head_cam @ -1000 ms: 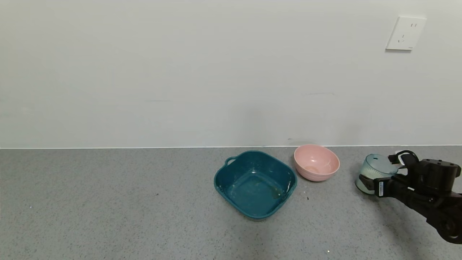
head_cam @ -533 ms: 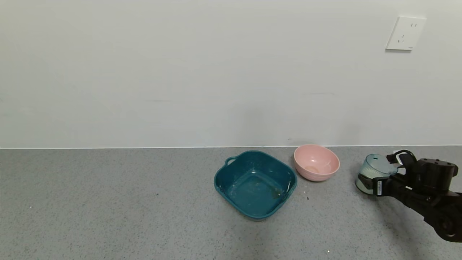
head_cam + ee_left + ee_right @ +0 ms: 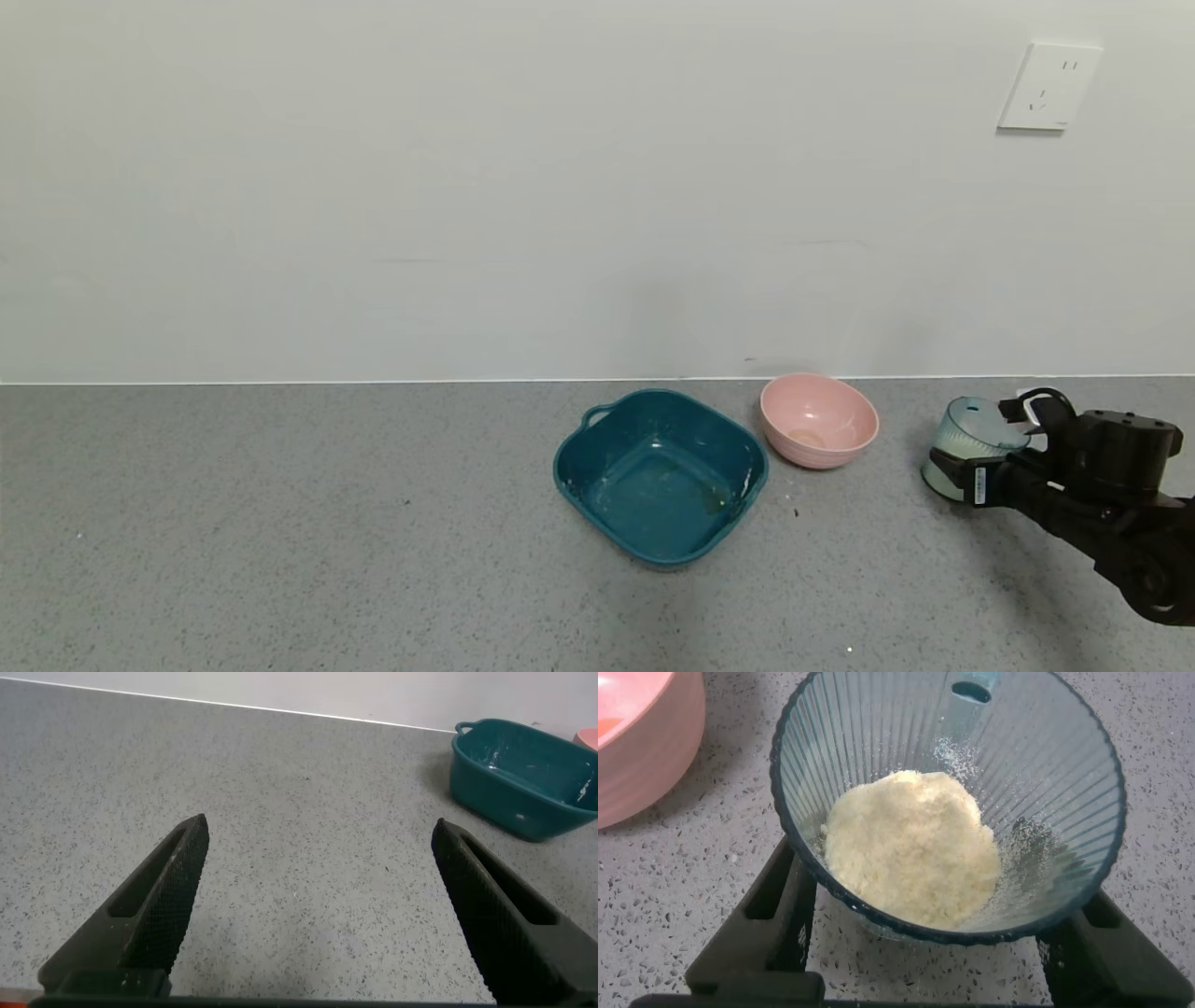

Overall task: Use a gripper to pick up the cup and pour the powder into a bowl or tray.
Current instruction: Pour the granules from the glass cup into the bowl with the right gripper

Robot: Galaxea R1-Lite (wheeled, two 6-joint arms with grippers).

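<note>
One right claw (image 3: 971,471) grips the cup (image 3: 968,439) of powder (image 3: 910,845) at the head view's right edge (left claw (image 3: 318,905) open, idle), the grasp apparently done, so next comes lifting toward the pink bowl (image 3: 819,420).

Lab bench (image 3: 280,523), bare wall (image 3: 467,187), socket (image 3: 1049,86)

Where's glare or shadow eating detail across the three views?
Head view: soft, even light; faint shadow beside the right pincer and cup, small highlights inside the pink bowl. Right wrist view: powder reads clearly through the ribbed cup, no glare. Left wrist view: left pincer open over the counter, teal tray slightly glossy.
</note>
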